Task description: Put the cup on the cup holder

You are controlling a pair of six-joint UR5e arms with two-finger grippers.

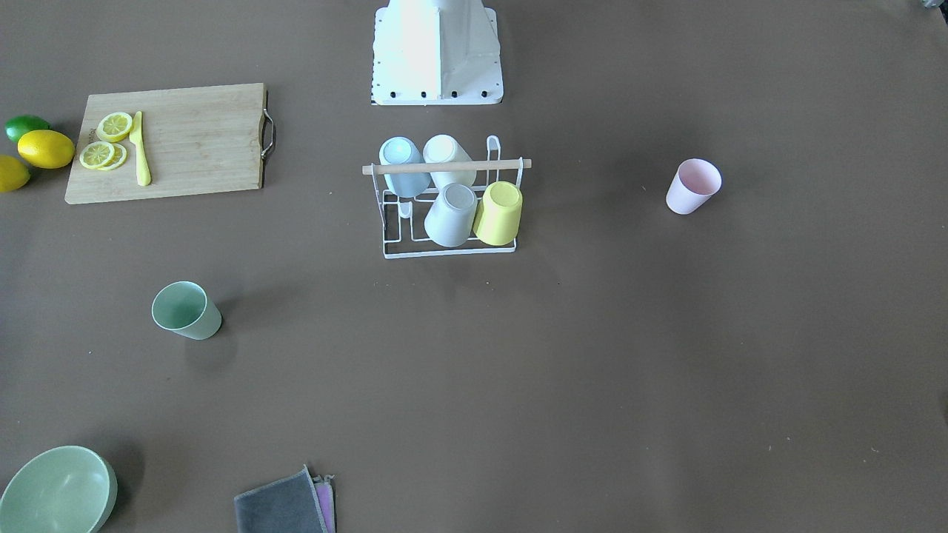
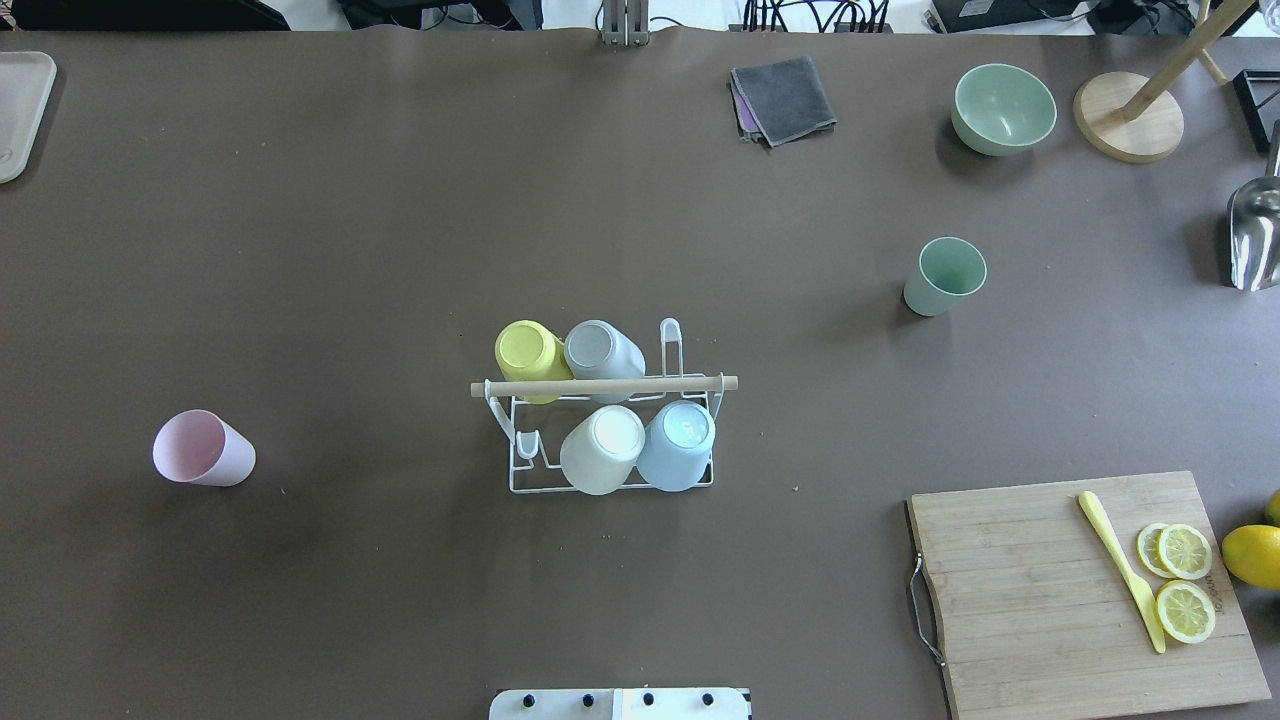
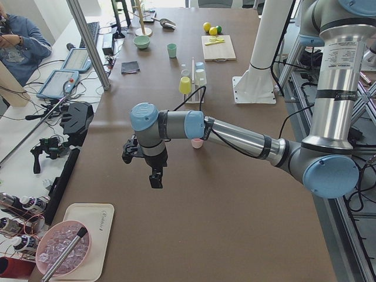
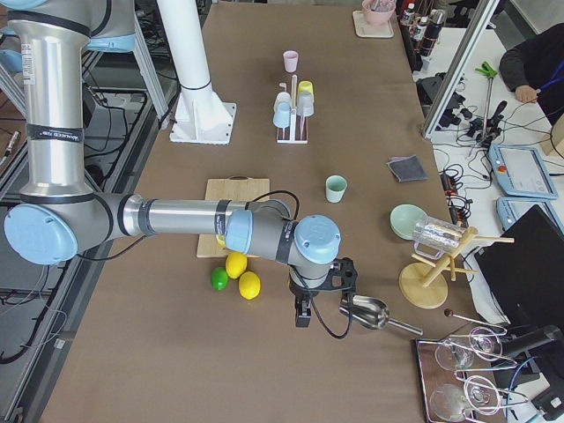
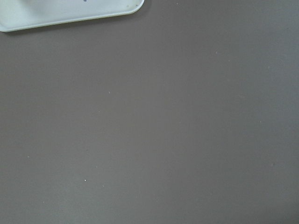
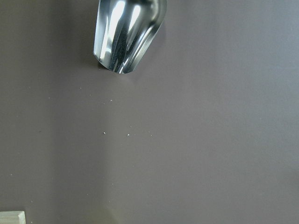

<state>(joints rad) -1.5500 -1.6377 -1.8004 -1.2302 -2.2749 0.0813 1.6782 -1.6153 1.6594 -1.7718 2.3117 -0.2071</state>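
The white wire cup holder with its wooden dowel (image 2: 605, 385) (image 1: 444, 167) stands mid-table and carries several upturned cups: yellow, grey, cream and light blue. A pink cup (image 2: 203, 450) (image 1: 692, 186) stands alone on my left side. A green cup (image 2: 944, 276) (image 1: 186, 311) stands alone on my right side. My left gripper (image 3: 155, 179) shows only in the exterior left view, over bare table beyond the pink cup (image 3: 197, 143). My right gripper (image 4: 302, 317) shows only in the exterior right view, near the lemons. I cannot tell whether either is open or shut.
A wooden cutting board (image 2: 1040, 600) with lemon slices and a yellow knife lies at my near right. A green bowl (image 2: 1003, 108), grey cloth (image 2: 784, 98), wooden stand (image 2: 1128, 128) and metal scoop (image 6: 126, 32) lie far right. A white tray (image 5: 70, 11) sits far left.
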